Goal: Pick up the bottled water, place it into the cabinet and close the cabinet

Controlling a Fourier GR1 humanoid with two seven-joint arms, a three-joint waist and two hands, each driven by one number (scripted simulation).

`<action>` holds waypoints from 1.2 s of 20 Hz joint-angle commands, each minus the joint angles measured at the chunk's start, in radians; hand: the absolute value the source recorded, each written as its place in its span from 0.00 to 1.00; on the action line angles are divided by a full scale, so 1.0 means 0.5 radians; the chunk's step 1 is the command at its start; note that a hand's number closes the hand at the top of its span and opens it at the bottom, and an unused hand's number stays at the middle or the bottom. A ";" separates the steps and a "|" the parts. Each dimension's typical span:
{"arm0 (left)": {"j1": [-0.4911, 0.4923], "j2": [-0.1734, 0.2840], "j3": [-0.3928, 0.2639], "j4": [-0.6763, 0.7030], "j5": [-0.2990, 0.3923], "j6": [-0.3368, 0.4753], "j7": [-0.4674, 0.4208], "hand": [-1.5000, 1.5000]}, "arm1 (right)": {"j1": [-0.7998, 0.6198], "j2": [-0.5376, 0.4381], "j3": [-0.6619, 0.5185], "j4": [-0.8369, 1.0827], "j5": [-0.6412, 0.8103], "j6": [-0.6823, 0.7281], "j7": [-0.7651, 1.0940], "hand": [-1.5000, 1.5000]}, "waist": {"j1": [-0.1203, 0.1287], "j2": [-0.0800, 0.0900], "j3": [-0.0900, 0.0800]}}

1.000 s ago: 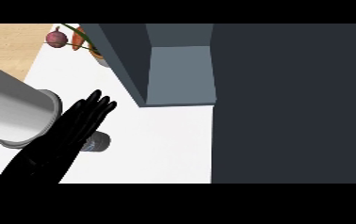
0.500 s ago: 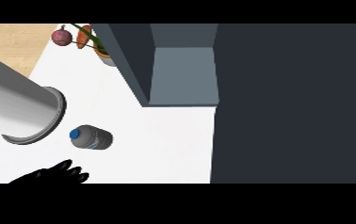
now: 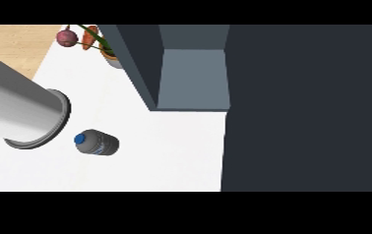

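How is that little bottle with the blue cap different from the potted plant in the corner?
The bottled water is grey with a blue cap; the potted plant shows green leaves and reddish-purple blooms. The bottled water stands out on the white counter, beside the grey cylinder; the potted plant sits at the far edge by the open cabinet. Both rest on the counter.

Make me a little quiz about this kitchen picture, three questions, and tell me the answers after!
1. True or false: the bottled water stands on the white counter, with no hand touching it.
2. What colour is the bottle's cap? A) red B) blue C) green
3. Fill in: the open cabinet lies toward the picture's ____ from the bottle.

Key: 1 true, no hand shows, only a grey cylinder at the left. 2 B. 3 upper right.
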 commanded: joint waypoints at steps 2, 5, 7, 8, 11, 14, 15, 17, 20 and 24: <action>0.213 0.195 0.260 0.037 0.303 -0.160 0.023 0.00 | 0.183 0.020 -0.109 -0.362 -0.278 -0.014 0.127 0.00 | -0.002 -0.003 0.002; 0.310 0.289 0.369 0.062 0.440 -0.197 0.046 0.00 | 0.154 0.031 -0.052 -0.383 -0.195 -0.005 0.127 0.00 | 0.006 -0.002 0.002; 0.325 0.193 0.375 0.218 0.400 -0.395 0.057 0.00 | 0.327 0.048 -0.054 -0.440 -0.237 0.085 0.057 0.00 | -0.021 -0.007 0.000; 0.293 0.118 0.358 0.209 0.318 -0.388 0.083 0.00 | 0.234 0.029 -0.023 -0.442 -0.227 0.035 0.161 0.00 | -0.009 0.002 -0.001; 0.336 0.139 0.330 0.062 0.345 -0.183 0.102 0.00 | 0.298 0.009 -0.096 -0.517 -0.328 0.063 0.175 0.00 | -0.032 -0.001 0.001; 0.366 0.172 0.441 0.105 0.426 -0.162 0.109 0.00 | 0.321 0.037 -0.091 -0.465 -0.326 0.098 0.119 0.00 | -0.023 -0.002 0.002; 0.301 0.076 0.387 0.171 0.321 -0.161 0.137 0.00 | 0.294 0.067 -0.089 -0.395 -0.308 0.106 0.057 0.00 | -0.032 0.004 0.000; 0.248 0.140 0.442 0.347 0.406 -0.227 0.125 0.00 | 0.227 -0.004 -0.162 -0.410 -0.379 0.095 0.133 0.00 | -0.035 0.009 -0.001; 0.184 0.065 0.433 0.407 0.330 -0.210 0.145 0.00 | 0.338 0.016 -0.157 -0.498 -0.373 0.110 0.144 0.00 | -0.052 0.004 -0.002; -0.009 -0.005 0.350 0.626 0.116 -0.210 0.213 0.00 | 0.367 0.011 -0.217 -0.429 -0.439 0.191 0.038 0.00 | -0.090 0.008 -0.003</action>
